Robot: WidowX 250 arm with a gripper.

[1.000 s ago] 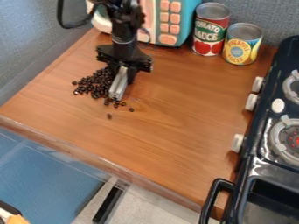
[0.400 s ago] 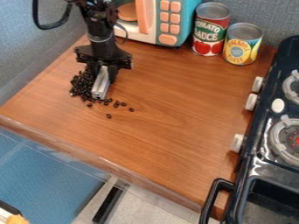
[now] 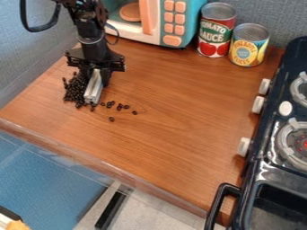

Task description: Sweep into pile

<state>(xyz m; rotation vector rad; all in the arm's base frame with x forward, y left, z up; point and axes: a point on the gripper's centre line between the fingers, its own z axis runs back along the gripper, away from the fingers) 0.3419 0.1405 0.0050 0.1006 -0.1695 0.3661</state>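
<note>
Well, the black beans: I'm seeing a heap of small black beans [image 3: 73, 92] lying towards the left edge of the wooden worktop [image 3: 168, 117], with scattered beans [image 3: 119, 107] trailing out from it towards the middle.
Farthest strays: one bean [image 3: 111, 119] is sitting nearer the front edge, and another [image 3: 135, 112] is lying at the right end of the trail.
Black gripper: the gripper [image 3: 96, 75] is hanging over the left part of the worktop, beside the heap, and the arm [image 3: 90, 31] is coming down from the top.
Jaws: they're clenching the upper end of a silver-grey bar [image 3: 93, 89].
Silver-grey bar: it's slanting down from the jaws, with its lower end standing between the heap and the scattered beans.
Toy microwave: a teal-and-white microwave [image 3: 155, 28] with peach buttons is standing at the back edge.
Cans: a red-and-green can [image 3: 216, 31] picturing tomatoes is standing just right of the microwave, and a shorter yellow-and-blue can [image 3: 248, 46] is standing beside it, near the back right corner.
Toy stove: a black stove [image 3: 255, 164] with white knobs is running along the right edge.
</note>
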